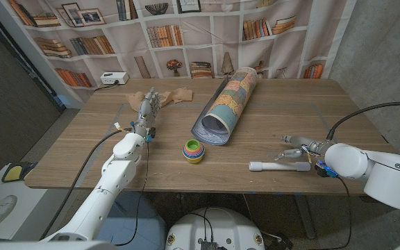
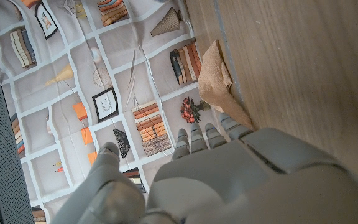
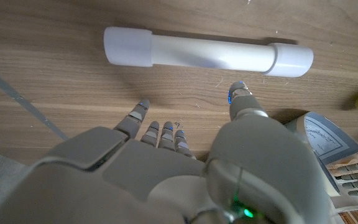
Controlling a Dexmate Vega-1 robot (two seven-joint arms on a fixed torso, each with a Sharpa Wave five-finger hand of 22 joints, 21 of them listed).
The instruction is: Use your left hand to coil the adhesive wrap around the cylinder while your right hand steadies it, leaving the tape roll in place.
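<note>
Wooden table [image 1: 269,111], smooth grain. Near its middle toward the far edge, large rolled printed mat [image 1: 226,104], glossy. Near the front right edge, white cylinder [image 1: 279,166]: smooth plastic tube, wider caps, lying flat. Just beside it, right hand [image 1: 297,147], fingers apart, holding nothing. Toward the far left corner, left hand [image 1: 148,107], fingers apart, empty, near crumpled tan adhesive wrap [image 1: 173,95]. Small rainbow stacking cups [image 1: 193,151] near the front middle. Likely risk: round tube rolling away unsteadied; soft wrap bunching or sticking to itself.
</note>
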